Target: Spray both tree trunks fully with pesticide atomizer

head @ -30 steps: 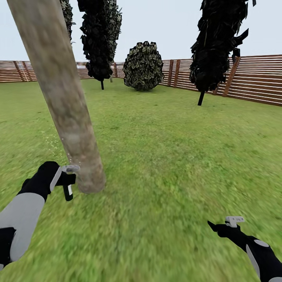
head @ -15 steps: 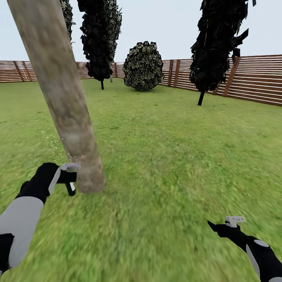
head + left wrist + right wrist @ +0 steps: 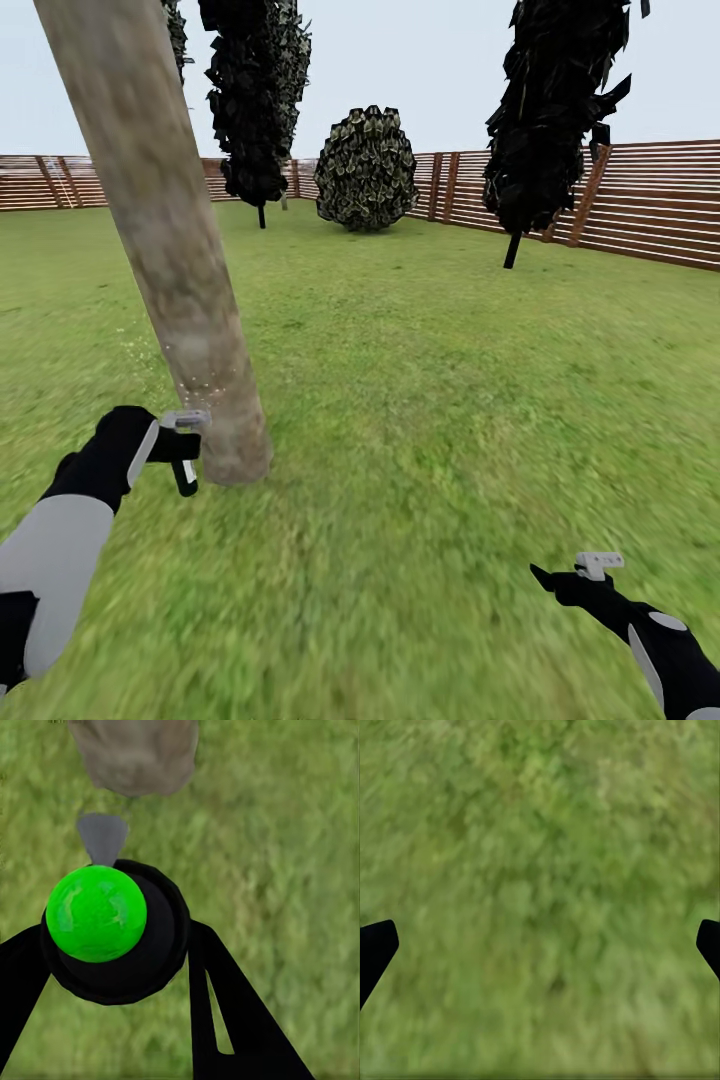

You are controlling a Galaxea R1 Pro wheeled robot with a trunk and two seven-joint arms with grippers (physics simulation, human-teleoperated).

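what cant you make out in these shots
- Tree trunk: top cut off by the head view's edge; far side hidden.
- Pesticide atomizer: body mostly hidden by the left gripper; label unreadable.
- Right gripper: fingers cut off at the wrist view's edges.

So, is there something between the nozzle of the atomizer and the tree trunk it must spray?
Nothing visible. The left gripper holds the pesticide atomizer close beside the base of the tree trunk, its grey nozzle pointing at the bark over bare grass.
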